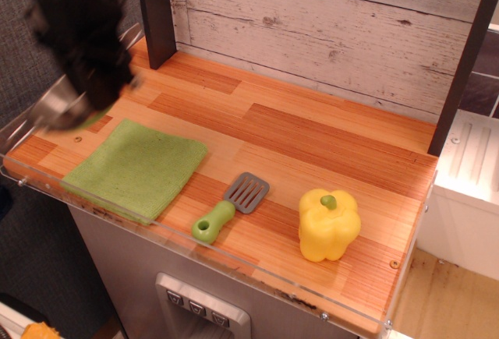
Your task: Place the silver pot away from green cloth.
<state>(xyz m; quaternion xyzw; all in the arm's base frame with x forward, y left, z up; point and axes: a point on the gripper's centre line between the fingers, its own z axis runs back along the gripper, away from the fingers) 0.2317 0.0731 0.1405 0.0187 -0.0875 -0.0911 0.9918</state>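
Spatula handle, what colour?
Green, on the spatula; its blade is grey. Only the observation.image view shows it.

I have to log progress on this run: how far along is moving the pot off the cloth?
Done: the silver pot is lifted off the green cloth, which lies bare on the counter. In hand: the blurred arm carries the pot above the counter's back-left corner; the pincer itself is too blurred to make out. Left: set the pot down clear of the cloth and let go.
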